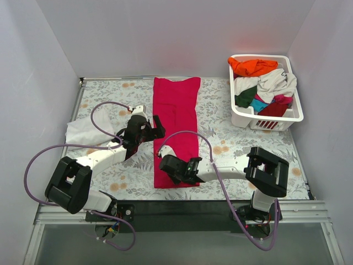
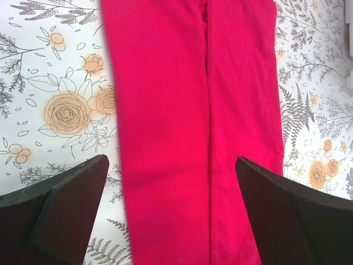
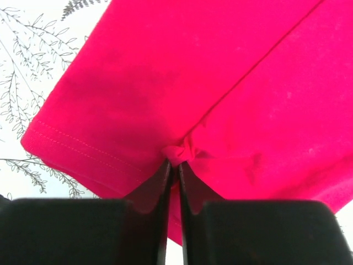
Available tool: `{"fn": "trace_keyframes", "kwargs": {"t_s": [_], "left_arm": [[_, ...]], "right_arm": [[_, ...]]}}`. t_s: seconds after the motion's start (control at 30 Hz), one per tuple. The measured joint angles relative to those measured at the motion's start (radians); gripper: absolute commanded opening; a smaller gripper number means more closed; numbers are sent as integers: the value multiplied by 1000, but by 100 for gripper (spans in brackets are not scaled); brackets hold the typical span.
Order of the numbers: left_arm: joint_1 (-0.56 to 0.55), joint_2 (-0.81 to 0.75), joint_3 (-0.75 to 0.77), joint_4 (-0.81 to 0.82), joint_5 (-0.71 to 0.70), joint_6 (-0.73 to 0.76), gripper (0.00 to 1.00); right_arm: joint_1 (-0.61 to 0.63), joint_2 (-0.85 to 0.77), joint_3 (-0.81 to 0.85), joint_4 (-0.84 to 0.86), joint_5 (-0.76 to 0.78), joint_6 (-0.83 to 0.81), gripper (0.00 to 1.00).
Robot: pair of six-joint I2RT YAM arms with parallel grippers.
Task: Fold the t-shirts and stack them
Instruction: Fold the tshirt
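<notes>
1. Currently, the crimson t-shirt (image 1: 175,130) is laid as a long strip, near to far, on the surface (image 1: 231,146).
2. Its near end is pinched by the clenched right pincer (image 3: 176,164).
3. The left pincer (image 2: 171,161) is held released above it.

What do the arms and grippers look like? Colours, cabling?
The left arm and right arm have white links and bulky black joint housings, with a looping lavender cable along each. The left gripper and right gripper are matte black with wedge-shaped fingers. No markings are legible.
</notes>
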Motion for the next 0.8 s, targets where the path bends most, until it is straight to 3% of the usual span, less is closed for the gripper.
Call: {"fn": "trace_keyframes", "kwargs": {"t_s": [0.33, 0.63, 0.8], "left_arm": [[0, 0, 0, 0, 0, 0, 92], [0, 0, 0, 0, 3, 0, 93], [0, 2, 0, 0, 3, 0, 93]], "right_arm": [[0, -95, 0, -54, -1, -69, 1], [0, -147, 0, -99, -182, -179, 2], [0, -115, 3, -106, -284, -215, 26]]}}
